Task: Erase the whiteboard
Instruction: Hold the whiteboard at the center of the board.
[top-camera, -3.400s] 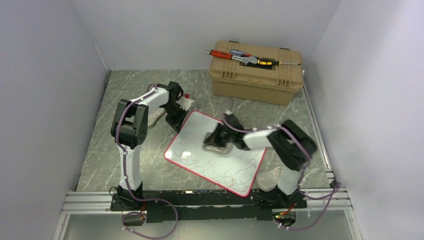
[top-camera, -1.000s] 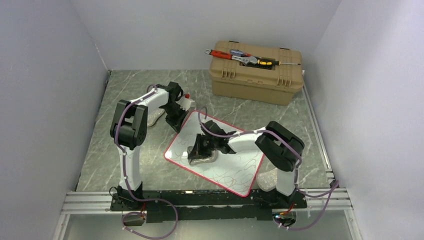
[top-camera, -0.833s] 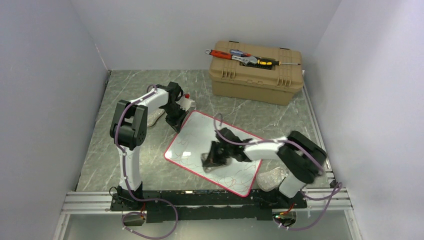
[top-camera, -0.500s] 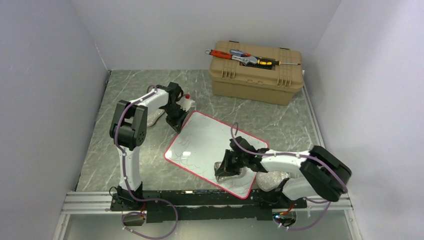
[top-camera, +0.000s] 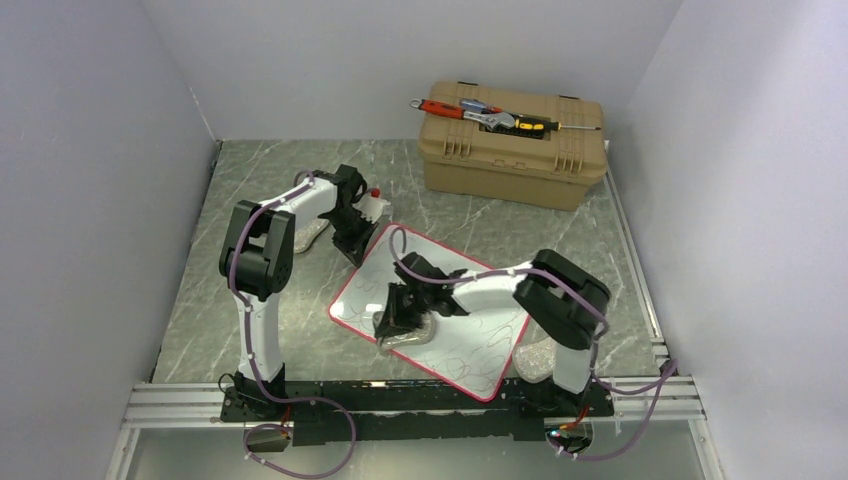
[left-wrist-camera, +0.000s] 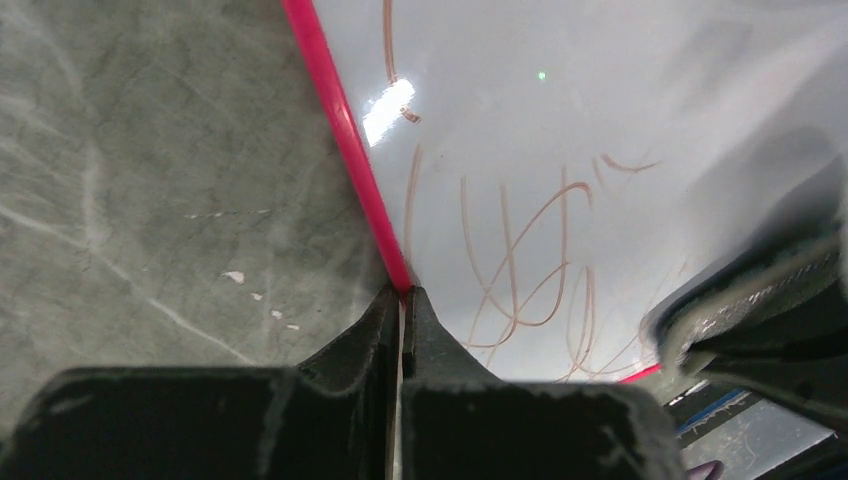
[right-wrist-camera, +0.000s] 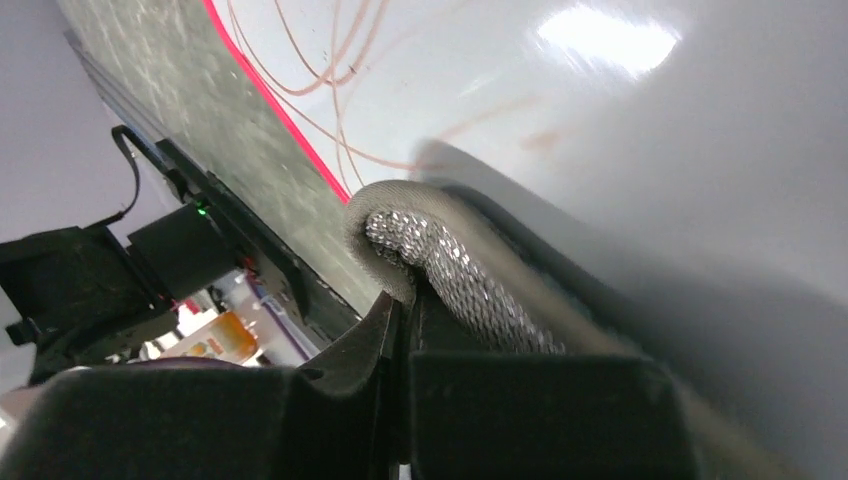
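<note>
Whiteboard (top-camera: 465, 352) lies flat and askew on the surface (top-camera: 250, 190), just in front of both arms and well apart from the toolbox (top-camera: 512, 150) at the back. It looks stiff, light and glossy, so I judge it likely to skate or turn on the marble under a wiping stroke. It is not fragile, but it is thin enough to tip if pressed near an unsupported edge. The red rim seems the best place to take hold. A pinch there covers none of the marks, and holding an edge near a corner should stop the board from turning. The cloth (right-wrist-camera: 440, 262), grey with a beaded underside, is soft and folds easily. It lies against the board's near-left part, close to the rim. The left fingers (left-wrist-camera: 392, 306) are closed to a sliver on the rim along the board's left edge, near its far corner, with the red strip running straight into the gap between them. The right fingers (right-wrist-camera: 392, 312) are likewise shut, clamped on a fold of the cloth and pressing it to the white face. Thin reddish scribbles (left-wrist-camera: 520, 255) cross the near half and the left margin, while the far part looks clean from above.
</note>
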